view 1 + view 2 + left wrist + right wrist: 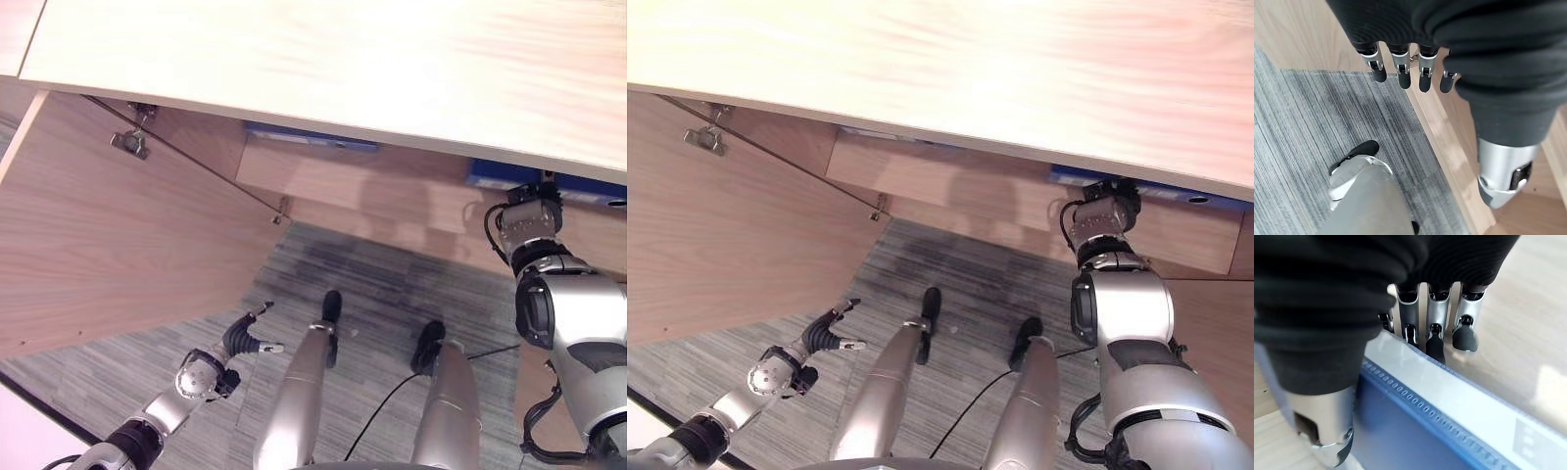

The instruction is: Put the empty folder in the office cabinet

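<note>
Reaching in under the cabinet's top panel (pixel 392 69), the right hand (pixel 1435 318) has its fingers (pixel 1465 335) extended along the far side of the blue folder (pixel 1415 431), with the thumb coming down on its near face. The hand is still open over the top edge, but where the thumb meets the folder is blocked by the dark cover, so I cannot tell whether they touch.

From the head views the folder (pixel 505 174) sits on the cabinet shelf (pixel 372 186), on the right, tucked mostly behind the top panel; only a thin blue strip shows. A second blue strip (pixel 309 137) lies further left on the same shelf; whether it is another folder or part of one is hard to say.

Being empty, the folder should be light. Its cover looks like smooth, glossy plastic over stiff board, so likely rigid but slippery, prone to sliding between the fingers. The best hold is probably across the top edge near the spine, thumb on one face and fingers on the other.

Hanging low on the left, the left hand (pixel 245 338) is over the carpet (pixel 392 284) beside the open door (pixel 118 235), fingers relaxed and holding nothing.
</note>
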